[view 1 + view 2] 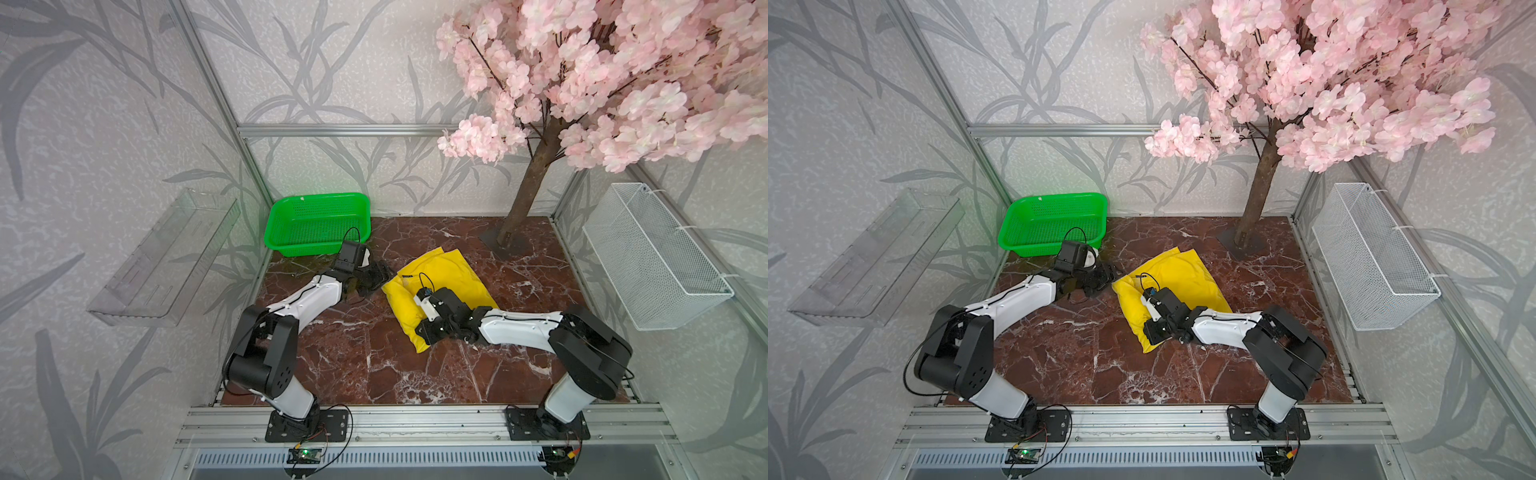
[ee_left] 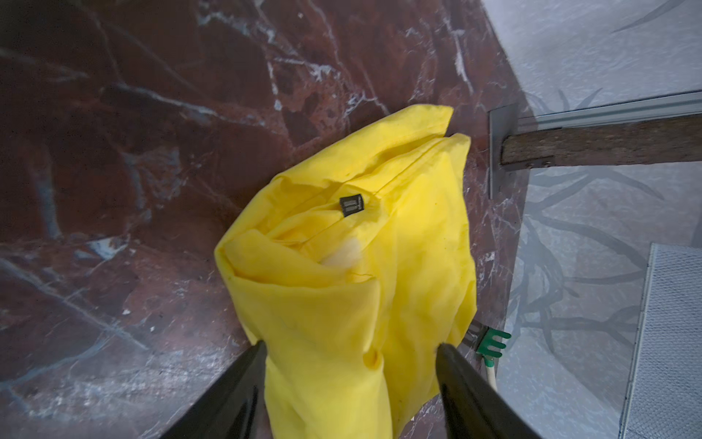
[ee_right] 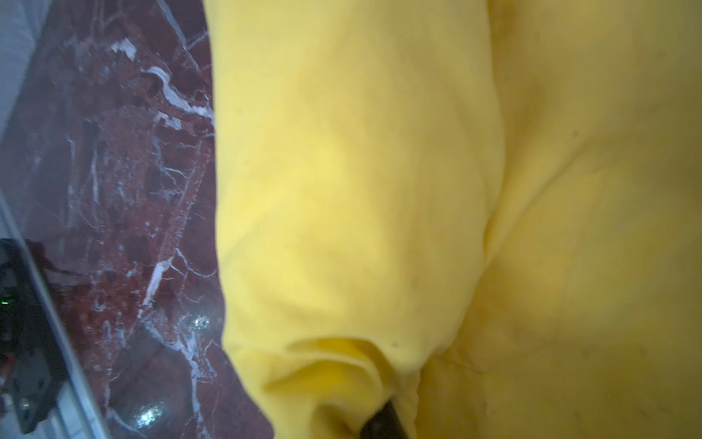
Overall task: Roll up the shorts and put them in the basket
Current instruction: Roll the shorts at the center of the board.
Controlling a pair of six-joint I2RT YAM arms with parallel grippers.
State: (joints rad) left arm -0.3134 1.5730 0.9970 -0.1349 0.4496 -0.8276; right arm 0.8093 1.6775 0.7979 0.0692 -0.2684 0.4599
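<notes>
Overhead, shorts: in both top views the shorts (image 1: 451,272) lie around the middle of the red marbled desk (image 1: 365,357). They are partly rolled, with the thick roll along the edge nearer my left arm.
Overhead, left end effector: my left end effector (image 1: 380,274) is held up at the far end of that roll, between the shorts and the green basket (image 1: 318,220).
Overhead, right end effector: my right end effector (image 1: 1152,332) is down on the near end of the roll, and I cannot see its jaws from here.
Left wrist, shorts: the layered end of the roll faces my camera, with a small dark label (image 2: 351,205) on an upper fold.
Left wrist, end effector: my fingers (image 2: 250,380) stand spread wide apart. Yellow fabric lies loose between them, unclamped.
Right wrist, shorts: blurred yellow cloth fills most of the view, with the desk along one side.
Right wrist, end effector: a single dark fingertip (image 3: 383,422) shows, buried in a bunched fold. My jaws are closed together, pinching that fold of the shorts.
</notes>
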